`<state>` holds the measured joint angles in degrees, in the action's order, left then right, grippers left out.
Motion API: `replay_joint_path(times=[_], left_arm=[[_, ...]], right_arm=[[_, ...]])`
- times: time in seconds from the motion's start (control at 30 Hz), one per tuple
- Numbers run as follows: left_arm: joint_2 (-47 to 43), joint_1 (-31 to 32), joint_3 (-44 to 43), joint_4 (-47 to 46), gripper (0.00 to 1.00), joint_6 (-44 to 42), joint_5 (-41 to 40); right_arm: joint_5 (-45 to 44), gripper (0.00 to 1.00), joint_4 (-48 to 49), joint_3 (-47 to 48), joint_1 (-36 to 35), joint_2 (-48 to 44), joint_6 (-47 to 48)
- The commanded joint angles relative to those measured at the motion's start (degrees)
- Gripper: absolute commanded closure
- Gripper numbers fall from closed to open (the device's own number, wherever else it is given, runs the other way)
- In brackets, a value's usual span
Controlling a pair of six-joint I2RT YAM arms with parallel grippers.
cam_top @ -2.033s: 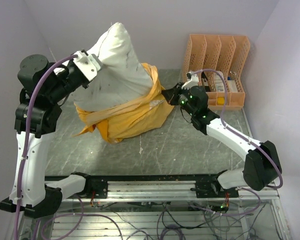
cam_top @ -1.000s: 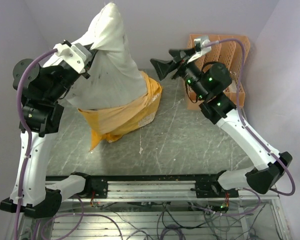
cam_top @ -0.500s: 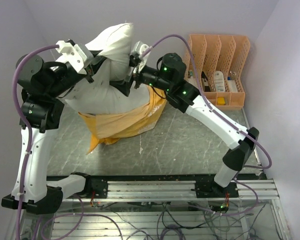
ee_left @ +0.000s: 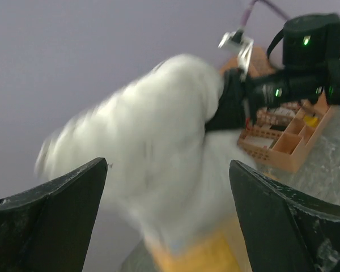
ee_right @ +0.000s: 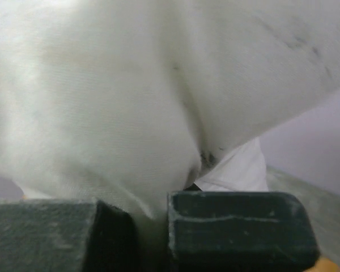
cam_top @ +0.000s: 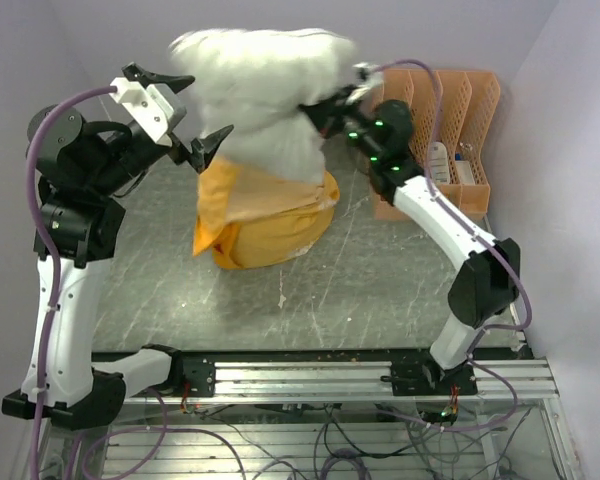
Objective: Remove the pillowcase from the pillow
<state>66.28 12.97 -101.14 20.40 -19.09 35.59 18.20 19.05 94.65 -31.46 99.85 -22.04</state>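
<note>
The off-white pillow (cam_top: 265,100) hangs blurred above the table's back middle, its lower end still inside the orange-yellow pillowcase (cam_top: 270,220), which is bunched on the table. My right gripper (cam_top: 315,105) is shut on the pillow's right side; in the right wrist view the white pillow (ee_right: 102,102) fabric is pinched between the fingers of that gripper (ee_right: 150,232). My left gripper (cam_top: 202,108) stands open just left of the pillow, holding nothing. Between its wide fingers in the left wrist view, the left gripper (ee_left: 167,164) frames the pillow (ee_left: 158,130), with the pillowcase (ee_left: 215,249) below.
A peach file organizer (cam_top: 450,110) with small items stands at the back right, right behind my right arm. Purple walls close in the back and sides. The metal rail (cam_top: 310,375) runs along the near edge.
My left gripper let go of the pillow and opened. My right gripper shut on the pillow and carried it up and to the right. The pillowcase has slid lower on the pillow.
</note>
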Motion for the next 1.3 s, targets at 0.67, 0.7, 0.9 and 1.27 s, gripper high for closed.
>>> replay_joint_path(times=[0.67, 0.7, 0.9, 1.27], left_arm=[[6.88, -14.29, 35.55, 9.73, 0.04, -9.66, 4.27], [7.49, -13.50, 35.16, 10.91, 0.03, -10.18, 6.72], [4.54, -5.31, 41.17, 4.54, 0.00, -11.60, 5.67], [9.92, -2.18, 43.18, -14.58, 0.33, -2.55, -17.93]], right_arm=[[12.85, 1.00, 30.92, -33.40, 22.59, -17.62, -19.24], [12.22, 1.00, 29.93, -33.25, 22.61, -17.76, -18.88], [8.33, 1.00, 26.06, -33.05, 22.66, -18.87, -17.22], [8.28, 1.00, 24.70, -32.58, 22.50, -21.03, -17.60]])
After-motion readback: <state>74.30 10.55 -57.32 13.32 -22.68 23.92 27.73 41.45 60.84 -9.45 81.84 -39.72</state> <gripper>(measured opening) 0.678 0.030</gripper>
